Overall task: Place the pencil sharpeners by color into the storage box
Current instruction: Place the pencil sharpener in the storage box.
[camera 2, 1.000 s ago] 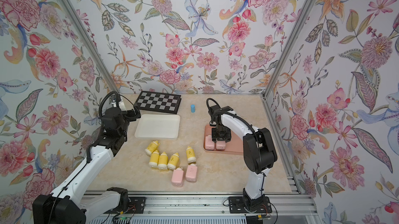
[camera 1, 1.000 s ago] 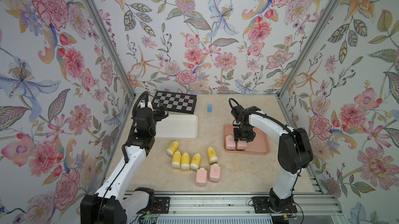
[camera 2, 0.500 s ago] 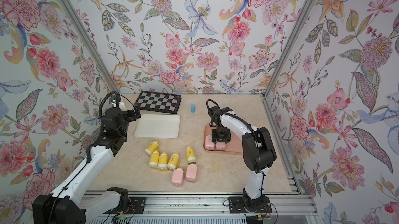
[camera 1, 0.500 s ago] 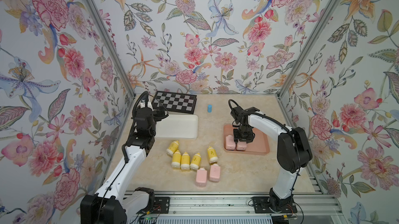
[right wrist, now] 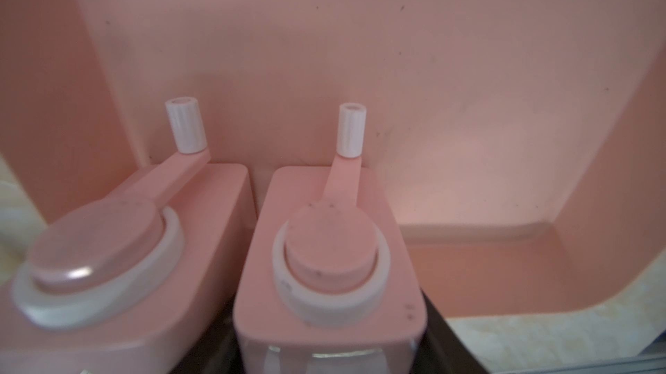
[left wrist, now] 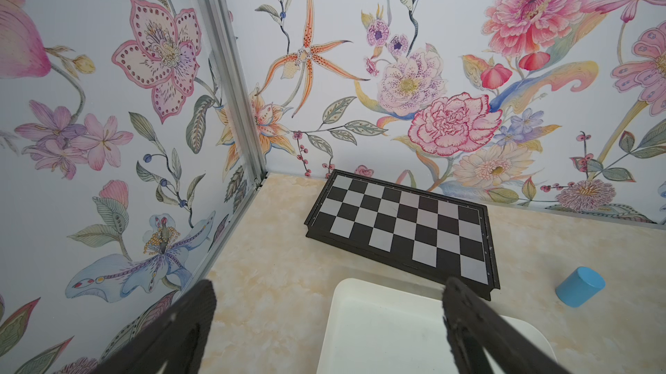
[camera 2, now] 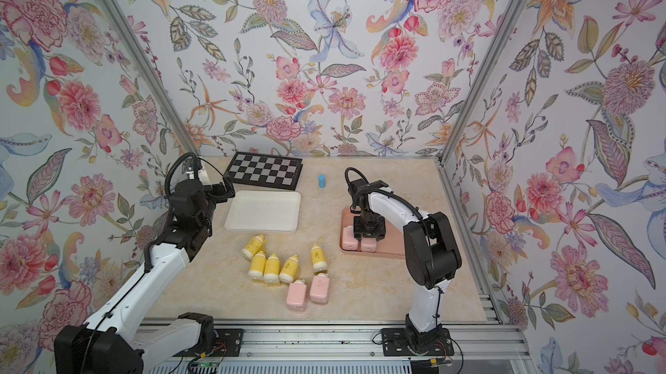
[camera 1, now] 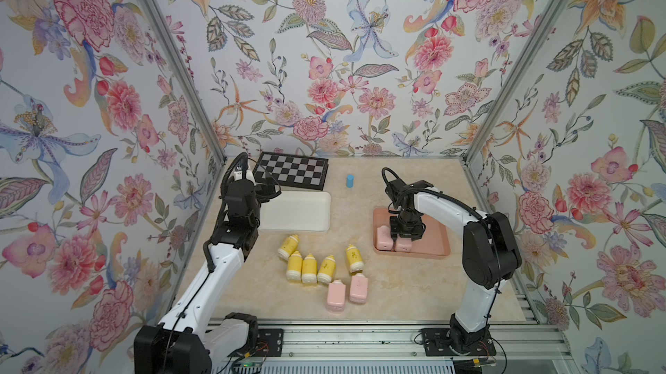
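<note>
Sharpener (right wrist: pixel 324 264) in pink tray (camera 1: pixel 436 246), pinched by right hand (camera 1: pixel 405 236), left hand (left wrist: pixel 326 293) spread

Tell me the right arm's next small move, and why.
Probably open the right pincer and lift straight up. It is shut on a pink sharpener that appears to stand in the pink tray, close beside its pink neighbour, so it looks placed. Two loose pink sharpeners wait on the table.

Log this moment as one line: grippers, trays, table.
right gripper: shut on pink sharpener in pink tray | left gripper: open, by white tray | table: five yellow sharpeners, two pink sharpeners
</note>
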